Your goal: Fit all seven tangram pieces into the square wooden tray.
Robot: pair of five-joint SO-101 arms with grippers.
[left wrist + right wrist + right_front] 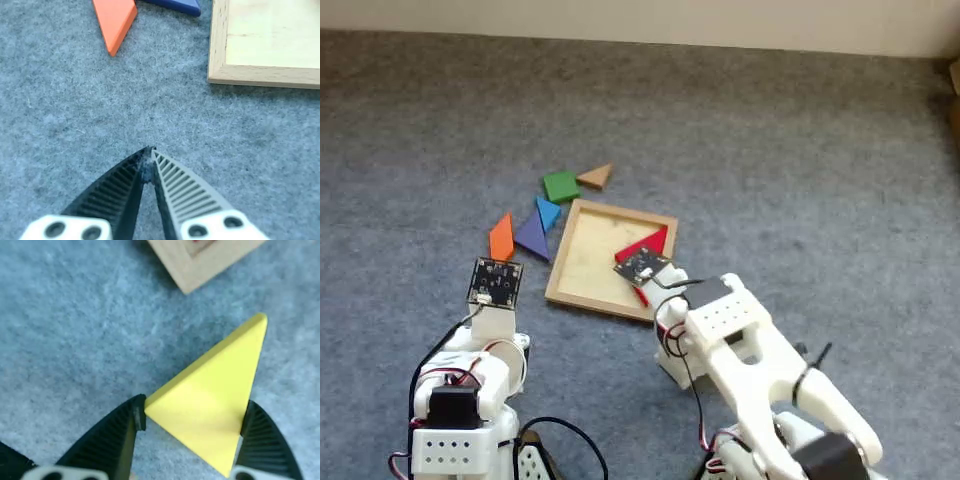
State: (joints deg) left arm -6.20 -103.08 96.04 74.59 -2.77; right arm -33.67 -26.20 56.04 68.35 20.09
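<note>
The square wooden tray (620, 212) lies mid-table with a red triangle (650, 243) inside, against its far right corner. My right gripper (194, 410) is shut on a yellow triangle (210, 405), held flat over the carpet just off a corner of the tray (200, 265). In the high view that arm's wrist (642, 268) hangs over the tray's near right part. My left gripper (151, 152) is shut and empty above bare carpet, short of the tray's near left corner (217, 50). An orange parallelogram (116, 17) lies just beyond it.
Left of the tray lie the orange parallelogram (501, 238), a dark blue triangle (532, 237) and a light blue triangle (548, 211). A green square (560, 186) and a tan triangle (595, 177) sit behind its far left corner. Grey carpet spreads all around.
</note>
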